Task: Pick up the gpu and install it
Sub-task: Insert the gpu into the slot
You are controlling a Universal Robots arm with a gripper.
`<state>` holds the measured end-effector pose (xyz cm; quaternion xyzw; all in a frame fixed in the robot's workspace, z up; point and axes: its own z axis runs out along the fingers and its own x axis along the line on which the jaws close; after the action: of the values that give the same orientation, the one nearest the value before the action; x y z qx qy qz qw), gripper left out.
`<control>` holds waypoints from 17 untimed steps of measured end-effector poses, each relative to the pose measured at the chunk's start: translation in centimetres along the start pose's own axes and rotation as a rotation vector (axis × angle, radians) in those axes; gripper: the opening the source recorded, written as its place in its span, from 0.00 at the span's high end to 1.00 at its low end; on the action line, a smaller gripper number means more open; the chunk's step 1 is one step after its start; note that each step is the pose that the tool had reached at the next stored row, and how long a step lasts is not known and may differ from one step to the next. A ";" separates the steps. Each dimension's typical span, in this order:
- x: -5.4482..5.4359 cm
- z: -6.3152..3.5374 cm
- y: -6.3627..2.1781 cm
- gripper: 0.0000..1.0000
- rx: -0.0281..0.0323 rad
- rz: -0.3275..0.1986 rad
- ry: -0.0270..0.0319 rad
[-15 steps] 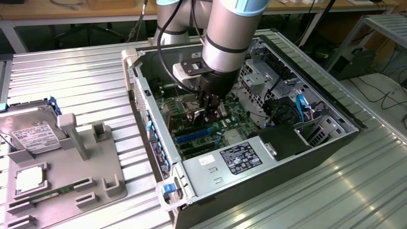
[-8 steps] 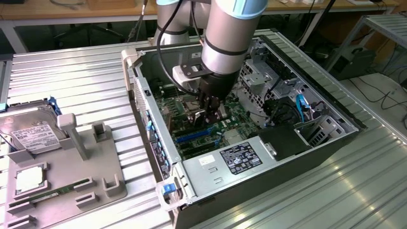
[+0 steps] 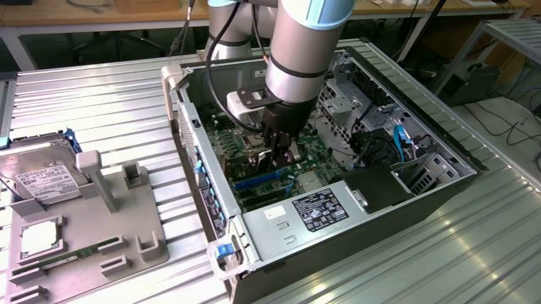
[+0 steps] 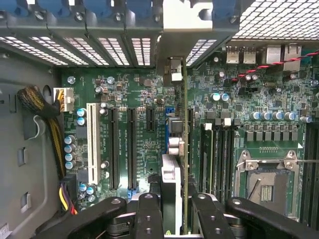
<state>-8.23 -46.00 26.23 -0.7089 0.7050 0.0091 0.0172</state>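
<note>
The gpu (image 4: 175, 149) shows edge-on in the wrist view as a thin dark card with a silvery block on one side. Its metal end bracket (image 4: 172, 69) sits close to the slotted rear wall of the computer case (image 4: 124, 50). My gripper (image 4: 177, 201) is shut on the card, with a black finger (image 4: 149, 214) on each side. The card stands upright over the motherboard (image 4: 144, 99), right at the blue expansion slot (image 4: 167, 124); I cannot tell whether it is seated. In the exterior view, the gripper (image 3: 277, 144) reaches down into the open case (image 3: 439, 145) with the gpu (image 3: 286, 158) above the slots.
Black expansion slots (image 4: 122, 149), a white slot (image 4: 91, 144), memory sticks (image 4: 209, 154) and the CPU socket (image 4: 266, 184) flank the card. A cable bundle (image 4: 42, 107) hangs at the case side. Outside, a grey fixture (image 3: 101, 253) holds a hard drive (image 3: 38, 174).
</note>
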 end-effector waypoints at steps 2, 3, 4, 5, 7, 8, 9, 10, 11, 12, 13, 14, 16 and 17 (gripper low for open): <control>0.0 0.04 -0.01 0.72 -0.0045 0.000 0.0004; 0.0 0.08 0.00 0.72 -0.0074 0.000 0.0002; 0.0 0.12 0.01 0.72 -0.0104 0.000 0.0000; 0.0 0.17 0.01 0.72 -0.0117 0.001 0.0001; 0.1 0.22 0.01 0.72 -0.0140 0.000 0.0003; 0.2 0.25 0.01 0.72 -0.0142 0.001 0.0001; 0.2 0.26 0.03 0.72 -0.0146 0.001 0.0003; 0.2 0.27 0.04 0.72 -0.0152 0.000 0.0002; 0.2 0.28 0.11 0.72 -0.0165 0.001 0.0001; 0.2 0.28 0.17 0.72 -0.0170 0.001 0.0002; 0.2 0.28 0.20 0.72 -0.0173 0.001 0.0002; 0.2 0.31 0.24 0.72 -0.0173 0.001 0.0001; 0.2 0.37 0.34 0.72 -0.0173 0.001 0.0002; 0.2 0.39 0.40 0.72 -0.0175 0.001 0.0002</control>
<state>-8.62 -46.22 25.82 -0.7089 0.7051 0.0152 0.0109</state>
